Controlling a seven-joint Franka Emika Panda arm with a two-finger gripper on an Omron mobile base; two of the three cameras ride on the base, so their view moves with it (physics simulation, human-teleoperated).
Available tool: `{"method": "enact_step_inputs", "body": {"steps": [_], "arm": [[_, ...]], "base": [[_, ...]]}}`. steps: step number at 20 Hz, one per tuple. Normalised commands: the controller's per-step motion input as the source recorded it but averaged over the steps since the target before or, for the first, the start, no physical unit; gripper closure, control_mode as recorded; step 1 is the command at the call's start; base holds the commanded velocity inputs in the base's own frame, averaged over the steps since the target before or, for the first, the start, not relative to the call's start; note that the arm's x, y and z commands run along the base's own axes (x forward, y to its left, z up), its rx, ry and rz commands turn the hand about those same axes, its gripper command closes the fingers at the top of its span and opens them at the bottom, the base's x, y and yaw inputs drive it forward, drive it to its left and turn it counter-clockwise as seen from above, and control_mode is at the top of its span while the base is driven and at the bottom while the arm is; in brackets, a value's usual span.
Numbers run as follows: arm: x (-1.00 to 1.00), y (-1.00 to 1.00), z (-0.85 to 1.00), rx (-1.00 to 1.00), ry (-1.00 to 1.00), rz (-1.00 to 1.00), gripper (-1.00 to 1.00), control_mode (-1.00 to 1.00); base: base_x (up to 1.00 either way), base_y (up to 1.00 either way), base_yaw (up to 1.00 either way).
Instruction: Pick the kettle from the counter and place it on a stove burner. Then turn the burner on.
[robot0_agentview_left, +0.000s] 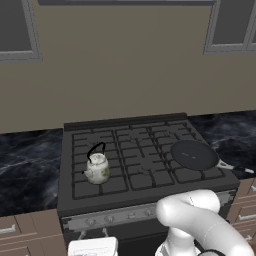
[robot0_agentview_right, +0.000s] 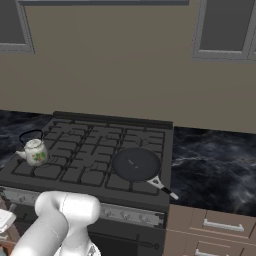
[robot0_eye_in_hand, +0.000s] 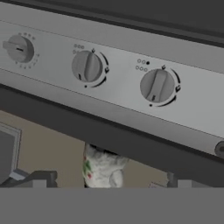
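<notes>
Knobs, stove front: three round grey knobs on the grey strip in the hand view, left (robot0_eye_in_hand: 18, 48), middle (robot0_eye_in_hand: 87, 66), right (robot0_eye_in_hand: 156, 85), each apart from the next. Gripper: finger tips (robot0_eye_in_hand: 40, 178) dark, low in the hand view, set well apart; nothing between them. Kettle (robot0_agentview_left: 97, 167): upright on the front-left burner (robot0_agentview_left: 95, 181) of the stove (robot0_agentview_left: 145, 150), handle arched above. Frying pan (robot0_agentview_left: 194, 155): on the front-right burner, handle reaching over the counter (robot0_agentview_left: 235, 135). Counter: black veined slab either side of the stove.
</notes>
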Motion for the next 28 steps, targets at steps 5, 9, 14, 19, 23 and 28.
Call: {"method": "enact_step_inputs", "body": {"steps": [5,9,14,19,23,28], "arm": [[0.05,-0.04,0.00,0.00,0.00,0.00,-1.00,-1.00],[0.14,0.00,0.00,0.00,0.00,0.00,-1.00,-1.00],[0.14,0.00,-0.01,0.00,0.00,0.00,-1.00,-1.00],[0.10,0.00,-0.14,0.00,0.00,0.00,-1.00,-1.00],[0.09,0.00,-0.23,0.00,0.00,0.00,-1.00,-1.00],[0.10,0.00,-0.20,0.00,0.00,0.00,-1.00,-1.00]], "base": [[0.00,0.00,0.00],[0.00,0.00,0.00],[0.00,0.00,0.00],[0.00,0.00,0.00],[0.00,0.00,0.00],[0.00,0.00,0.00]]}}
